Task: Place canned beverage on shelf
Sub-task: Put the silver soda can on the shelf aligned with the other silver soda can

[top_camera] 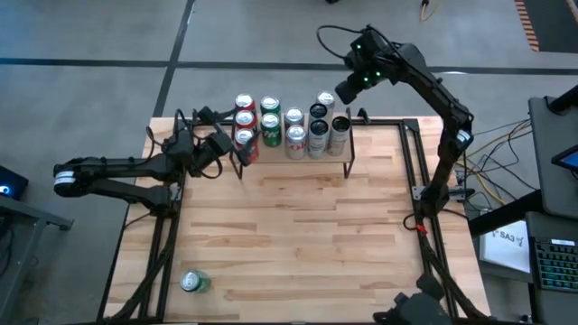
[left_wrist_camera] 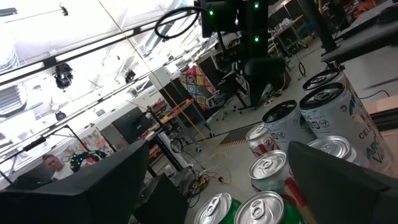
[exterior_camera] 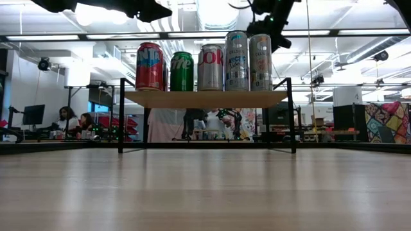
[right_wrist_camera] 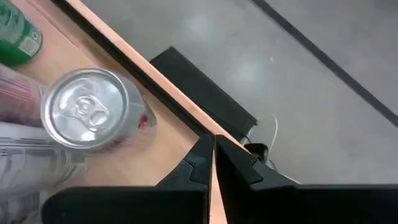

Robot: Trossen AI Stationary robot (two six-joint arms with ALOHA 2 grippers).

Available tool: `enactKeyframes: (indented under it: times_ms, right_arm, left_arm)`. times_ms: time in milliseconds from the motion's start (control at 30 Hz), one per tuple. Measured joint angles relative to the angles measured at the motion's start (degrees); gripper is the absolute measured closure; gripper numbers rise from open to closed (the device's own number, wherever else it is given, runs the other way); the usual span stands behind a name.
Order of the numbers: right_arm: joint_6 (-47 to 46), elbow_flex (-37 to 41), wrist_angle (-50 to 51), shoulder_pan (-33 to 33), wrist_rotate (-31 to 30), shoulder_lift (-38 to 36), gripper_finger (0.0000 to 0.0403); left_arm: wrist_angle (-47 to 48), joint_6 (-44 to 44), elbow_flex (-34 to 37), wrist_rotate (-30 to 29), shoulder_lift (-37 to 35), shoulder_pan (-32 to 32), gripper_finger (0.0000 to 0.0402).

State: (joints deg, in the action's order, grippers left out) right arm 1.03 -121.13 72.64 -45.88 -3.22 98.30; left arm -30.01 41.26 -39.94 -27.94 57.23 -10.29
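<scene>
Shelf (top_camera: 293,161): raised light-wood board on thin black legs at the table's far edge; it is the landmark for every line below.
Cans on shelf (exterior_camera: 199,67): red, green, silver and tall pale cans stand upright in close rows, filling most of the board from its left end to near its right end.
Lone can (top_camera: 194,283): green, standing upright on the tabletop well in front of the shelf, off toward its left, close to the table's near edge.
Left gripper (top_camera: 228,147): over the shelf's left end, above the red cans; fingers spread wide, nothing between them.
Right gripper (top_camera: 347,90): above the shelf's right end, over the far edge; fingers pressed together, holding nothing.
In the way: the packed cans leave little bare board; the left gripper crowds the left end.
Open room: the tabletop (top_camera: 298,235) in front of the shelf is bare wood up to the lone can.
Under the shelf: open gap between the legs.
</scene>
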Motion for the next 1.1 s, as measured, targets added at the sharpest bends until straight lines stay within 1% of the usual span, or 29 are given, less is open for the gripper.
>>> enactKeyframes:
  times_ms: [100, 267, 367, 500, 633, 733, 800, 933, 1100]
  right_arm:
    - [2.66, 0.33, 0.58, -1.7, 2.65, 0.0, 0.0394]
    - [5.43, 2.77, -1.32, -3.86, 7.58, 0.0, 0.0394]
    - [5.36, 5.09, -4.27, -4.21, 9.53, 0.0, 0.0394]
    - [4.99, 7.58, -5.89, -4.14, 10.09, 0.02, 0.0394]
    - [3.91, 9.27, -8.11, -3.76, 13.17, 0.02, 0.0394]
    - [3.45, 10.22, -9.47, -3.04, 14.17, 0.02, 0.0394]
    - [2.97, 10.92, -10.75, -2.4, 14.2, 0.02, 0.0394]
    - [2.58, 11.4, -12.07, -1.2, 14.18, 0.02, 0.0394]
    - [2.9, 11.24, -13.79, 0.17, 14.15, 0.02, 0.0394]
  left_arm:
    - [-0.03, 0.15, 0.0, -0.04, 0.0, -0.34, 0.0063]
    - [0.19, 0.08, 0.0, -0.11, 0.0, -0.98, 0.0135]
    - [0.27, 0.94, 0.0, -0.13, 0.0, -1.03, 0.0188]
    - [0.06, 3.69, 0.0, -0.13, 0.0, -1.09, 0.0265]
    - [0.08, 4.89, 0.0, -0.15, 0.0, -1.52, 0.0341]
    - [0.67, 4.96, 0.0, -0.15, 0.0, -2.21, 0.0388]
    - [1.19, 4.89, 0.0, -0.15, 0.0, -2.57, 0.0395]
    - [1.45, 4.82, 0.0, -0.17, 0.0, -2.86, 0.0386]
    - [1.8, 4.8, 0.0, -0.17, 0.0, -2.86, 0.0399]
